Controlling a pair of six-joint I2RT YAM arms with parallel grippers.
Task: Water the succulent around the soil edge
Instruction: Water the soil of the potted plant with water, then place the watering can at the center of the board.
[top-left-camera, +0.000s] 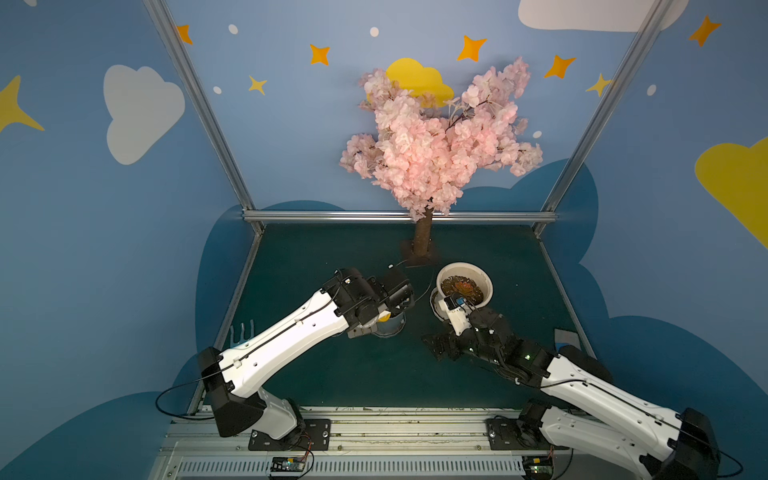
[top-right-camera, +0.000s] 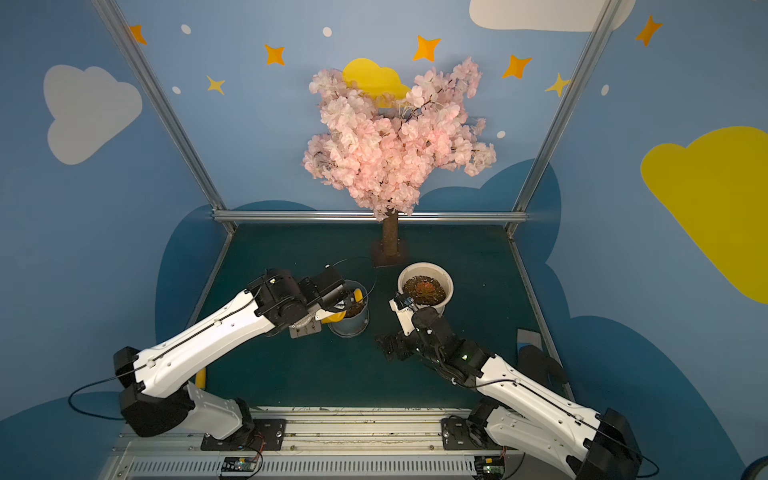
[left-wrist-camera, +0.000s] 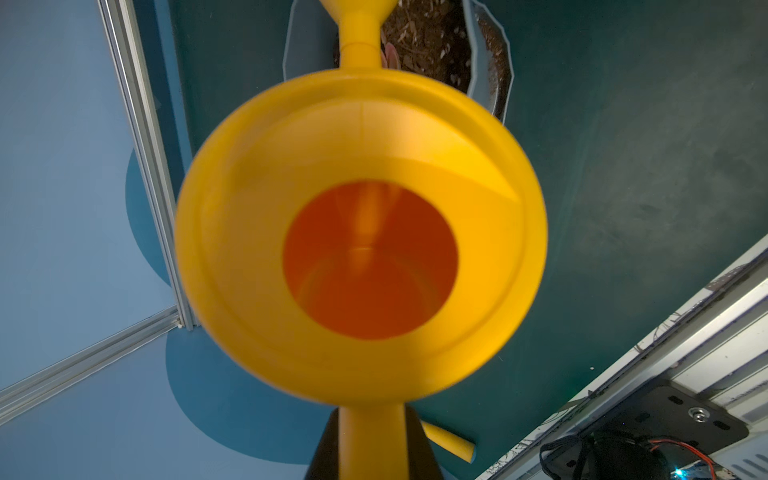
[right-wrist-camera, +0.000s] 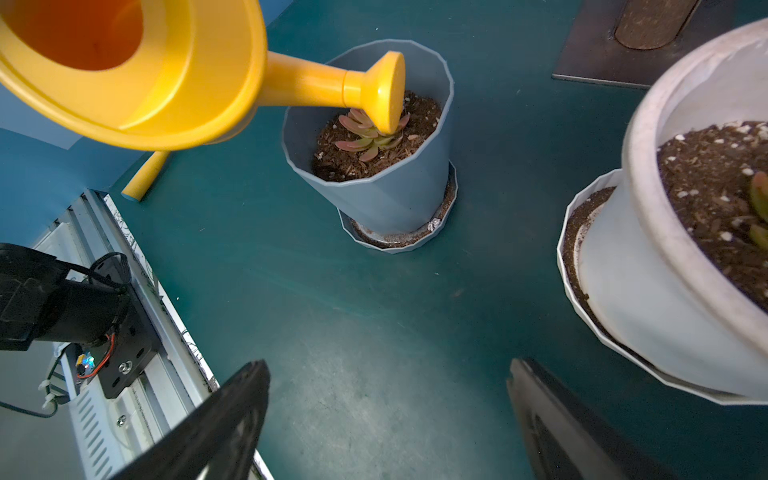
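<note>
A yellow watering can (right-wrist-camera: 166, 83) hangs tilted over a blue-grey pot (right-wrist-camera: 395, 195) on its saucer. My left gripper (left-wrist-camera: 372, 444) is shut on the can's handle. The can's round spout head (right-wrist-camera: 384, 91) sits just above the pink-green succulent (right-wrist-camera: 365, 139), within the pot's rim. Dark soil (right-wrist-camera: 353, 166) surrounds the plant. No water shows. In a top view the can (top-right-camera: 332, 318) and pot (top-right-camera: 351, 326) lie under the left wrist. My right gripper (right-wrist-camera: 386, 370) is open and holds nothing, low over the table between the two pots.
A white pot (top-right-camera: 446, 286) with another succulent (top-right-camera: 424, 287) stands right of the blue-grey pot, close to my right wrist. A pink blossom tree's trunk (top-left-camera: 424, 239) rises behind. A yellow stick (right-wrist-camera: 145, 174) lies by the left table edge. A metal rail runs along the front.
</note>
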